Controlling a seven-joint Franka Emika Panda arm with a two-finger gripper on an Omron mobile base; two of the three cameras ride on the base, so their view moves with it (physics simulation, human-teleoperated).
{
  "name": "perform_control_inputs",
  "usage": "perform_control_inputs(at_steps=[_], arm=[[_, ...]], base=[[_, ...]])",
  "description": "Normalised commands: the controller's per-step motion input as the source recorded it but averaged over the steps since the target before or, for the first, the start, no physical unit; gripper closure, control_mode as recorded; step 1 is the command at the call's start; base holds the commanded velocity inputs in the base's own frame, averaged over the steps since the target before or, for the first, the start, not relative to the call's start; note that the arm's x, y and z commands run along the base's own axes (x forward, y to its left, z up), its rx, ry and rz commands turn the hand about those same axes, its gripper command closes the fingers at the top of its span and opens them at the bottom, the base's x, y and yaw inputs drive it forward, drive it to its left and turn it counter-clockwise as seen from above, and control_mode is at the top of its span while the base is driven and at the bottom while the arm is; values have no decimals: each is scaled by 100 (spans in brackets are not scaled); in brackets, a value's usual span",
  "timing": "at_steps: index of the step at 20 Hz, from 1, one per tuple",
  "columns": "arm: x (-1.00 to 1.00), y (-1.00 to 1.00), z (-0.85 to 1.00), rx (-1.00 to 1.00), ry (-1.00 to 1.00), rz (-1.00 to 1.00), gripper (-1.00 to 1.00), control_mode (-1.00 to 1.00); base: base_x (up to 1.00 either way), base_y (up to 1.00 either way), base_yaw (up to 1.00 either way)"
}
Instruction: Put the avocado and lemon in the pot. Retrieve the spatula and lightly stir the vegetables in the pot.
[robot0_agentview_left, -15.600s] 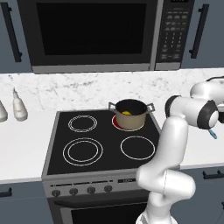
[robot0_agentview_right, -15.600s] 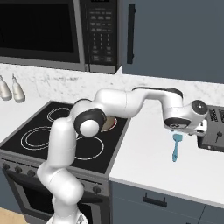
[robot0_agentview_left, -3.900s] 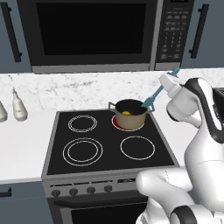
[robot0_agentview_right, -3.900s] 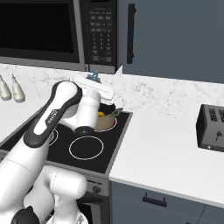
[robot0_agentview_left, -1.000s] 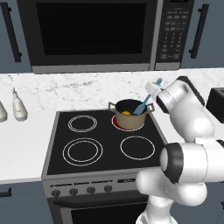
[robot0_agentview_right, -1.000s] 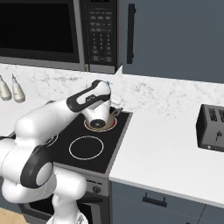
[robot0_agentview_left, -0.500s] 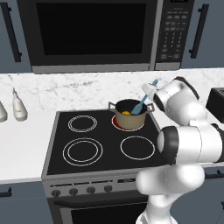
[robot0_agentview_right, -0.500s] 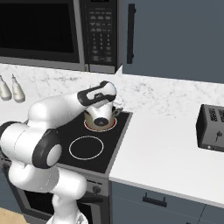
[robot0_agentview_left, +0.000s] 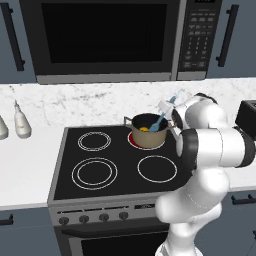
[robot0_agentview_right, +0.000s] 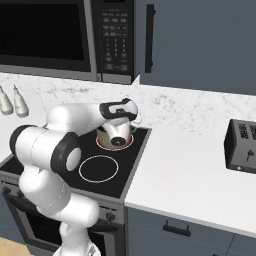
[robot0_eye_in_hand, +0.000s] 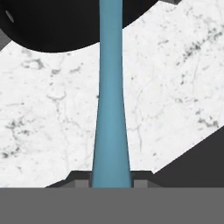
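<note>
The tan-brown pot stands on the stove's back right burner. Inside it shows the yellow lemon; I cannot make out the avocado. The teal spatula slants from my gripper down into the pot, blade end inside. My gripper is shut on the spatula's handle, just above and right of the pot's rim. In the hand view the spatula runs straight up from between my fingertips into the pot's dark inside. From the right base view my arm hides most of the pot.
A microwave hangs above the black stove. Two pale bottles stand on the white counter at the left. A dark toaster sits on the counter far right, with marble backsplash behind.
The spatula's blade has moved a little left and lower into the pot, and my forearm has swung up, away from the front of the stove.
</note>
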Motion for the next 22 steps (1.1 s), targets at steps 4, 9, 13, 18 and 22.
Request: perform_control_inputs(at_steps=[4,9,13,18,22], arm=[[27,0,-28,0,2,0,100,-100],[33,0,-23,0,0,0,100,-100],[41,5,-35,-1,-7,0,100,-100],[24,0,-20,-1,-2,0,100,-100],[0,0,-9,0,-3,0,100,-100]], base=[[0,0,0],[0,0,0],[0,0,0],[0,0,0],[0,0,0]])
